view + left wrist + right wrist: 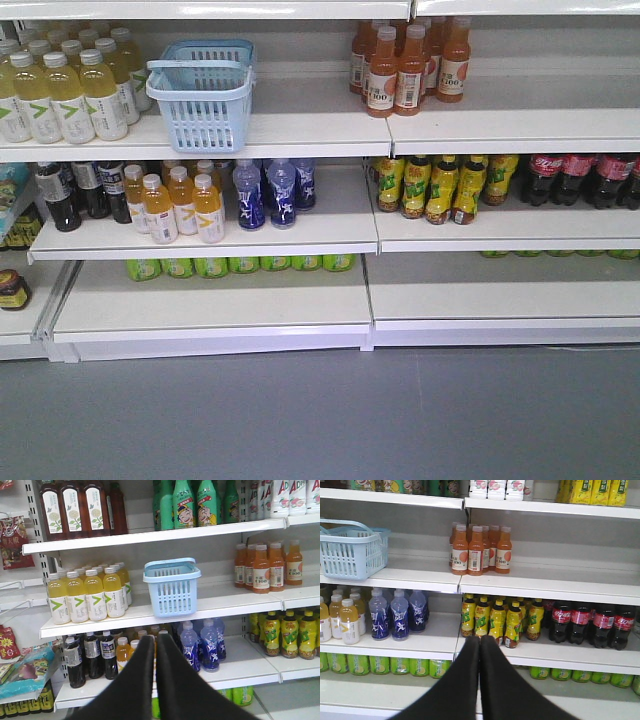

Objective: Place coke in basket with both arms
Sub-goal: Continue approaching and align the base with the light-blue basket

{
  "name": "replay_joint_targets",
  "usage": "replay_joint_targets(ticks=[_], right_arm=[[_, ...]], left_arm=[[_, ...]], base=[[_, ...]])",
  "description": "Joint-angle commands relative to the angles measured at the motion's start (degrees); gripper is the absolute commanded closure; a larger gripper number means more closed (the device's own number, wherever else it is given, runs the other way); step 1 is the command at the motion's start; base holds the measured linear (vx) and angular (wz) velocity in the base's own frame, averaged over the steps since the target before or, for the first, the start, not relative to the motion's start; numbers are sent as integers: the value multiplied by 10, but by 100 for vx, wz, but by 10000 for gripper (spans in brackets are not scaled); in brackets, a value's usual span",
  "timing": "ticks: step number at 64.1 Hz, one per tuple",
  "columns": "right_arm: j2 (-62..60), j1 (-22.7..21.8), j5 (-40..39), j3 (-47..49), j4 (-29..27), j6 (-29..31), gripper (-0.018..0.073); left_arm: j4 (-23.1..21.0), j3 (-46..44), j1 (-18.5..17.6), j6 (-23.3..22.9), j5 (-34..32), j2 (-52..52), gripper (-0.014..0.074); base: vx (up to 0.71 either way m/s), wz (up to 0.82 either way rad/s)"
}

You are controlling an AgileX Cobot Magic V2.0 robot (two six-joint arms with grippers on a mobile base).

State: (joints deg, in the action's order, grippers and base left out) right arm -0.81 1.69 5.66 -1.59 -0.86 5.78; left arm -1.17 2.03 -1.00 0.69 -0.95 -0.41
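The light blue basket [210,125] stands empty on the upper shelf, between yellow drink bottles and an orange row. It also shows in the left wrist view as the basket [175,597] and at the left edge of the right wrist view as the basket [350,560]. The coke is at the right of the middle shelf. My left gripper [155,637] is shut with nothing in it, well back from the shelves and below the basket. My right gripper [480,639] is shut and empty too, in front of the yellow-green bottles. Neither arm shows in the exterior view.
Dark cola bottles with red labels [585,180] stand at the right of the middle shelf, seen again as cola bottles [590,622]. Blue bottles [270,192], yellow bottles [60,95], orange bottles [405,65] and green cans [240,265] fill the shelves. Grey floor [320,420] lies in front.
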Motion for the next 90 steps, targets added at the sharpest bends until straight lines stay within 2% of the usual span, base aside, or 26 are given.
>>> replay_joint_targets(ticks=[1,90], right_arm=[[-5,0,-44,-4,1,3,569],[-5,0,-44,-4,1,3,569]], left_arm=[[-2,-19,-1,-2,-45,-11,603],[-2,-19,-1,-2,-45,-11,603]], base=[[11,-3],[10,0]])
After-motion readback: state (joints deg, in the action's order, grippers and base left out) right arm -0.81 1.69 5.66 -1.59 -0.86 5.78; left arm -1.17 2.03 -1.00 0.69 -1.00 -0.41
